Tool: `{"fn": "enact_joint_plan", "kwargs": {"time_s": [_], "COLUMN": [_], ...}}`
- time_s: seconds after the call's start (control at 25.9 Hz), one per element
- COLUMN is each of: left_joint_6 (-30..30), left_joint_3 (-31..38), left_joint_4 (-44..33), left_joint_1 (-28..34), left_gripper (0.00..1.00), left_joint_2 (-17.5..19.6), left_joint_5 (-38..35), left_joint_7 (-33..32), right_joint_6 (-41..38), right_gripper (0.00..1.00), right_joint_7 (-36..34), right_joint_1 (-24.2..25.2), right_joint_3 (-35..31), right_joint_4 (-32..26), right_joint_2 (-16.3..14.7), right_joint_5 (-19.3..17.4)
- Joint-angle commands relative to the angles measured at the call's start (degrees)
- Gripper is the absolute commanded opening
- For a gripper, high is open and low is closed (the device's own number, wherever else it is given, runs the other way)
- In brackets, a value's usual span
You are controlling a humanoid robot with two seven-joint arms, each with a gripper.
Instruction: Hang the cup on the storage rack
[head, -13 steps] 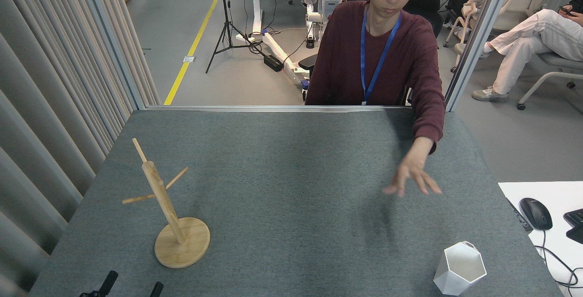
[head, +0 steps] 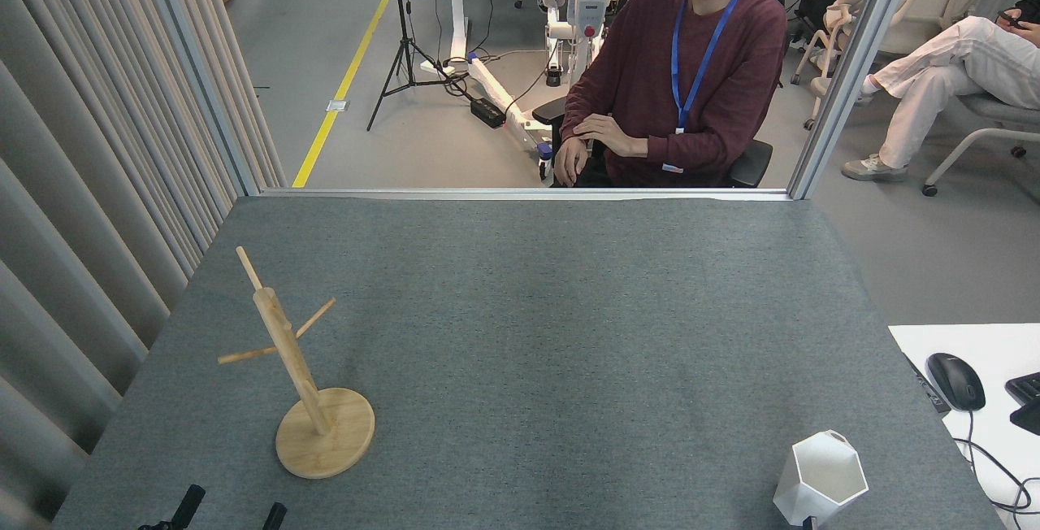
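Head view. Left gripper [head: 227,512] at the bottom edge, near left: only two dark fingertips poking into frame, set apart with a gap between, holding nothing, touching nothing. Right gripper out of sight (a small dark speck at the bottom edge under the cup, too little to tell what it is).

Cup [head: 821,477] near the right front corner of the grey table [head: 528,310], white, faceted, hexagonal rim open and tilted toward the camera, body tapering downward. Tab not made out from here.

Storage rack [head: 296,375] well apart from it, front left: round wooden disc base, pole leaning in view, three thin pegs angled out, all bare.

Person [head: 674,75] seated beyond the far edge, hands off the table. Mouse [head: 956,380] on a white desk at right.
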Motion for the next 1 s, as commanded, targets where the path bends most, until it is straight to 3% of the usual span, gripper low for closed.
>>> {"fn": "enact_joint_plan", "kwargs": {"time_s": [0.0, 0.23, 0.42, 0.85, 0.93, 0.97], "left_joint_6": [0.00, 0.00, 0.00, 0.00, 0.00, 0.00], "left_joint_3": [0.22, 0.30, 0.39, 0.48, 0.57, 0.57], "left_joint_4": [0.04, 0.21, 0.21, 0.21, 0.21, 0.21], "left_joint_1": [0.04, 0.04, 0.04, 0.04, 0.04, 0.04], "left_gripper": [1.00, 1.00, 1.00, 1.00, 1.00, 1.00], "left_joint_2": [0.03, 0.03, 0.03, 0.12, 0.12, 0.12], "left_joint_5": [-0.05, 0.22, 0.22, 0.30, 0.30, 0.30], "left_joint_7": [0.01, 0.01, 0.01, 0.01, 0.01, 0.01], "right_joint_6": [-0.08, -0.08, -0.17, 0.00, 0.09, 0.09], "right_gripper": [0.99, 0.99, 0.99, 0.99, 0.96, 0.86], "right_joint_7": [0.06, 0.14, 0.06, 0.06, 0.06, 0.06], "right_joint_1": [-3.16, -5.01, -7.12, -12.30, -12.57, -12.65], "right_joint_3": [0.07, 0.25, 0.42, 0.78, 0.78, 0.78], "right_joint_4": [3.14, 4.11, 6.83, 13.25, 14.13, 14.21], "right_joint_2": [-0.09, -0.53, -0.53, -1.23, -1.23, -1.23], "right_joint_5": [1.73, 1.99, 4.01, 4.10, 4.10, 4.19]}}
